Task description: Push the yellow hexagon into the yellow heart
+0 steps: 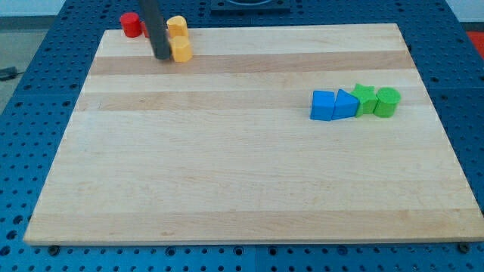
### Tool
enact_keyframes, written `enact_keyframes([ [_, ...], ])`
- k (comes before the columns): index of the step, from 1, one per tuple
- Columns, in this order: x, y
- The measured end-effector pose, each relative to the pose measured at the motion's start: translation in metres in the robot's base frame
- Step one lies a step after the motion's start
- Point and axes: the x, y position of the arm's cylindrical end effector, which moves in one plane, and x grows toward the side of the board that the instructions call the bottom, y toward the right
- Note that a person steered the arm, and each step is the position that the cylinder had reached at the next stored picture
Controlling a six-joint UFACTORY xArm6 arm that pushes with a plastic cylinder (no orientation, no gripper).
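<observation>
Rod end, my tip (162,57), bearing no gripper, touches the yellow hexagon (181,51) from its left, just below the yellow heart (177,26).

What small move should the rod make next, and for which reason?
Probably a short push toward the view's top. My tip sits just left of the lower yellow block, likely the hexagon, which already appears to touch the upper yellow block. Shapes are hard to tell.

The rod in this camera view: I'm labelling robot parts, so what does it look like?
My rod is a plain, straight, dark grey-black cylinder with no visible markings, cables or sleeve. Its upper part runs out of the view's top; my tip is its blunt lower end.
</observation>
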Motion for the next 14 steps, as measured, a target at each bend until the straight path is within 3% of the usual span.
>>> enact_keyframes([
  [3, 0.026, 0.027],
  [7, -0.049, 0.048],
  [8, -0.007, 0.048],
  [9, 0.003, 0.088],
  [10, -0.018, 0.124],
  [13, -0.051, 0.115],
  [14, -0.051, 0.08],
])
